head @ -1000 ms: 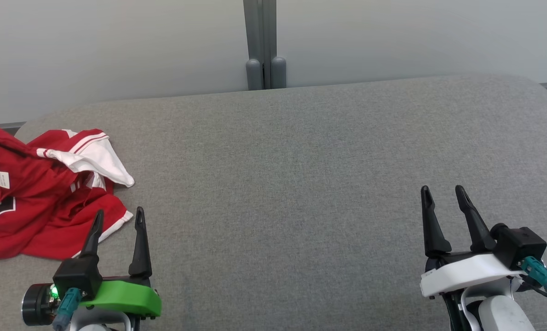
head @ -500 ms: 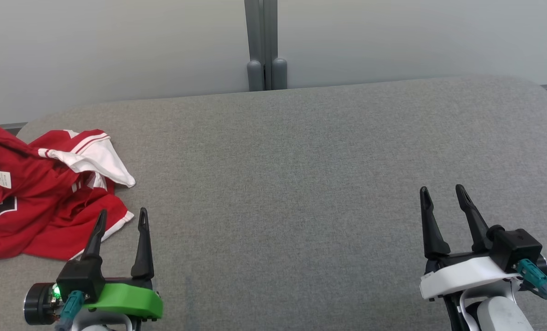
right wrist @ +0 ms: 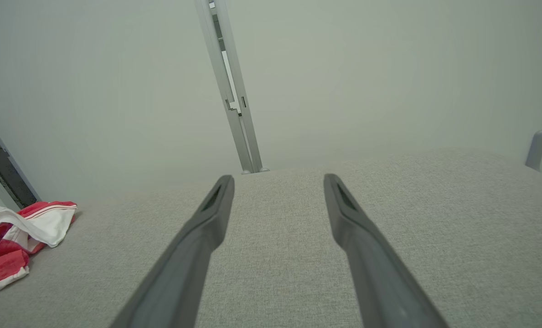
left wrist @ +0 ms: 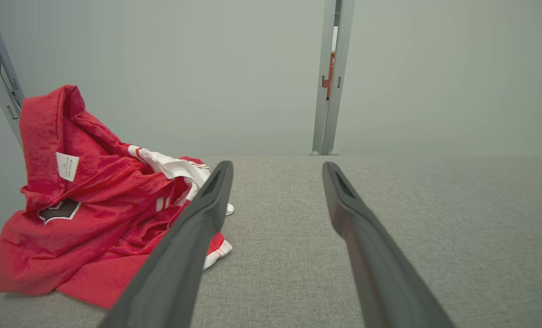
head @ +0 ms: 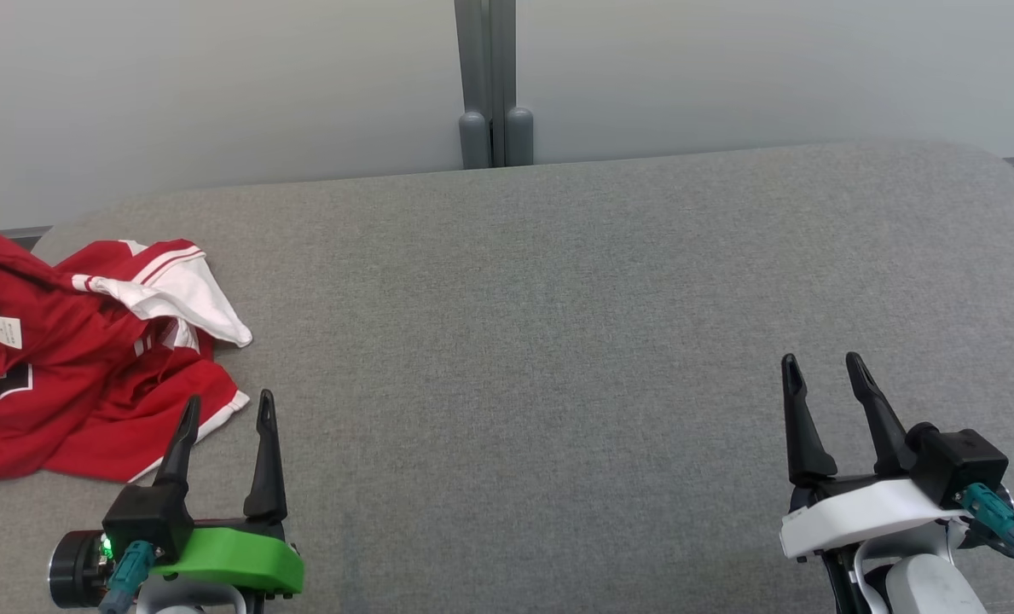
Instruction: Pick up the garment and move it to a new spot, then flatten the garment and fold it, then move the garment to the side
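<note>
While the garment lies crumpled just ahead-left of the left claw, the pickup step looks not yet begun. The left claw and the right claw both gape wide and empty. Next, the left likely needs to reach in and pinch cloth.

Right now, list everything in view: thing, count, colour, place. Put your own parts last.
garment: one, red with white trim, crumpled at the cushion's far left
label: one, white, on the garment
cushion: one, grey fabric, spanning the view
wall: pale grey, behind the cushion
post: one, grey, upright at the wall's middle
left gripper: one, dark fingers on a green base, open and empty, lower left near the garment's hem
right gripper: one, dark fingers on a white base, open and empty, lower right
</note>
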Available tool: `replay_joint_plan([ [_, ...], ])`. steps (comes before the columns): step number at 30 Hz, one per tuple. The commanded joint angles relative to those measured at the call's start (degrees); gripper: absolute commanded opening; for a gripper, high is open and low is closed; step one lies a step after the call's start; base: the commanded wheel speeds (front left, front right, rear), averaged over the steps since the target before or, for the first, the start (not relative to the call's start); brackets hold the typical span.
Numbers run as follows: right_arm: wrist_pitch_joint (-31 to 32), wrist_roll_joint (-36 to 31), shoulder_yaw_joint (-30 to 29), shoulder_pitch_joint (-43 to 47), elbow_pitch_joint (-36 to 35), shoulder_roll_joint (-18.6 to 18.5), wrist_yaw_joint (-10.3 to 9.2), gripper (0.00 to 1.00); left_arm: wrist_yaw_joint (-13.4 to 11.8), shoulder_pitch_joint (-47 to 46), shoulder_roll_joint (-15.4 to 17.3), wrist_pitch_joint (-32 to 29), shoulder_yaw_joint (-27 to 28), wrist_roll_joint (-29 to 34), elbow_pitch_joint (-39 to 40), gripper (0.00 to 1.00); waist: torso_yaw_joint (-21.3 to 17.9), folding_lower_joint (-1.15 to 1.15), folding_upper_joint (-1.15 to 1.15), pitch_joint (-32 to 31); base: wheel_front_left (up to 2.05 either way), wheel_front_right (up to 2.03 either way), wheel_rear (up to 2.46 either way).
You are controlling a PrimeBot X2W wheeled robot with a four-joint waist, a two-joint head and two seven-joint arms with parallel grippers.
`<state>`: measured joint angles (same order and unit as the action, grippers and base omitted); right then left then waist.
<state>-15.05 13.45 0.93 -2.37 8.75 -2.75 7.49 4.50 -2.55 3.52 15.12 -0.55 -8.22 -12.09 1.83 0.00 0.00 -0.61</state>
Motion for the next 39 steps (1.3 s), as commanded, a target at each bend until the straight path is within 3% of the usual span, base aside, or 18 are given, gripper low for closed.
replay_joint_plan([
  [1, -0.2, 0.2, 0.0, 0.3, 0.2, -0.2, 0.00, 1.00, -0.1, 0.7, 0.2, 0.1, 0.1, -0.6, -0.2, 1.00, 0.0, 0.00, 0.00, 0.0, 0.00, 0.00, 0.00],
  [32, -0.2, -0.7, 0.4, -0.1, 2.5, -0.2, 0.00, 1.00, -2.6, 0.9, 1.8, -3.7, -0.8, -1.0, -0.1, 1.00, 0.7, 0.00, 0.00, -0.1, 0.00, 0.00, 0.00],
  [39, -0.2, -1.5, 0.6, -0.1, 2.9, -0.2, 0.00, 1.00, -3.3, 1.2, 2.7, -3.7, 0.1, -1.6, 0.6, 1.00, 2.4, 0.00, 0.00, 0.0, 0.00, 0.00, 0.00],
])
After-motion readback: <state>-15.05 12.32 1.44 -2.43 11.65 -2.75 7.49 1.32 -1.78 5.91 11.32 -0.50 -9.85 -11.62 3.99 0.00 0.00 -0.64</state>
